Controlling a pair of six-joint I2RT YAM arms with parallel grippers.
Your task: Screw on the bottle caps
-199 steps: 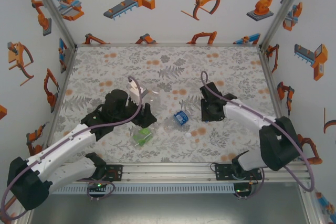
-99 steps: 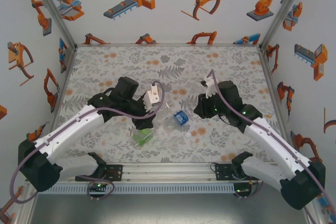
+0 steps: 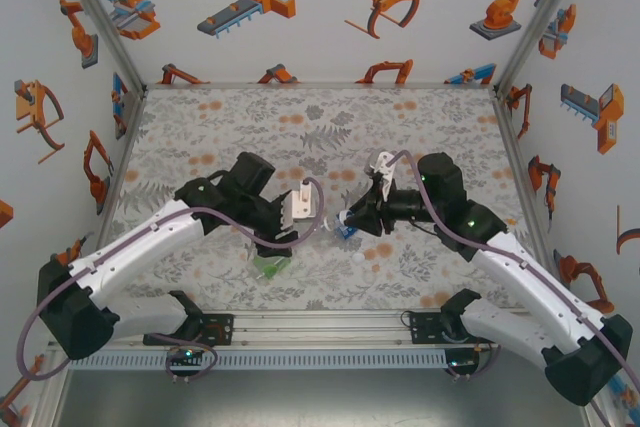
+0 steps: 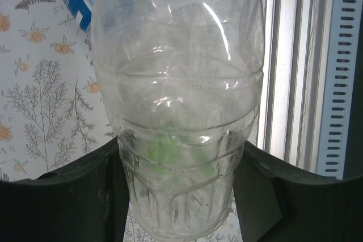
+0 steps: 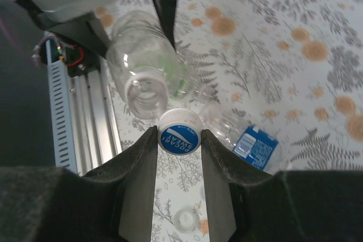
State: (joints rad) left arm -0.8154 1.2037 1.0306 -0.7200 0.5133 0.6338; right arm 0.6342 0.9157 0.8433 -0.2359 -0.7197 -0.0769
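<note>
My left gripper is shut on the lower body of a plain clear bottle, held above the table. Its open mouth points toward my right gripper, which is shut on a white bottle cap with a blue top. The cap sits just beside the mouth, apart from it. In the top view the left gripper and right gripper are close together at mid-table. A blue-label bottle lies on the table under them. A green-label bottle lies nearer the front. Another small cap rests on the table.
The aluminium rail runs along the table's near edge, close in front of the green-label bottle. Walls enclose the left, right and far sides. The far half of the patterned tabletop holds nothing.
Both arms swung toward the middle. The left one carried the clear bottle rightward and nearer. The right one brought its cap leftward up to the bottle's mouth.
</note>
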